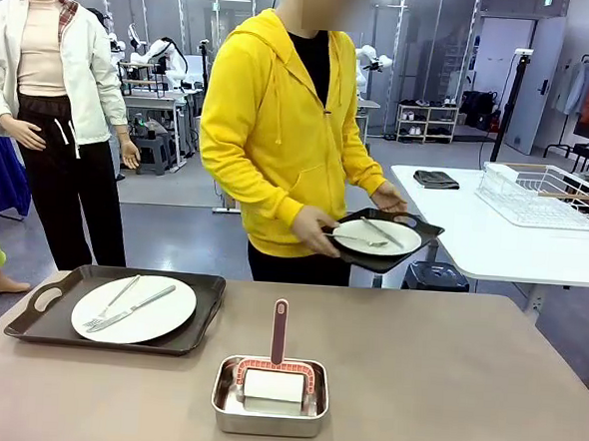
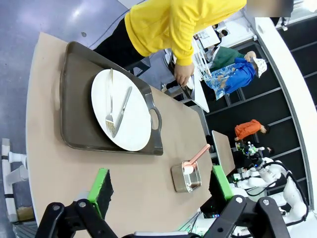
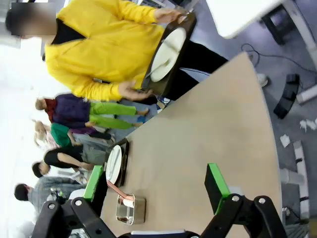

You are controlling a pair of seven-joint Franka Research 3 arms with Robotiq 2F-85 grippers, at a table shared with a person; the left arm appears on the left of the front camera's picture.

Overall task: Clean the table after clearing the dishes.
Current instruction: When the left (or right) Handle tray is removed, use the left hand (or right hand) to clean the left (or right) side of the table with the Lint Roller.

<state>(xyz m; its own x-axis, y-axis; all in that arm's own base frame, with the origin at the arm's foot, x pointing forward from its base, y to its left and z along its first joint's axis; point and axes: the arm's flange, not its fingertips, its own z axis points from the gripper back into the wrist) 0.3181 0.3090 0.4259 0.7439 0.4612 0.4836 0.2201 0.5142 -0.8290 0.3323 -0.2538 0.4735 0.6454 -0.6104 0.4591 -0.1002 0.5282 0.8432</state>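
Observation:
The taupe-brown table carries a dark handled tray at its far left, with a white plate, a fork and a knife on it. A person in a yellow hoodie holds a second tray with a plate and cutlery in both hands, lifted beyond the table's far edge. My left gripper is open above the table's near side, facing the tray and its plate. My right gripper is open too, high over the table, with the person's tray far ahead.
A small steel pan with a pink-handled roller sits at the table's front centre. Behind on the right, a white-topped table holds a wire dish rack and a dark cloth. A black stool stands beside it.

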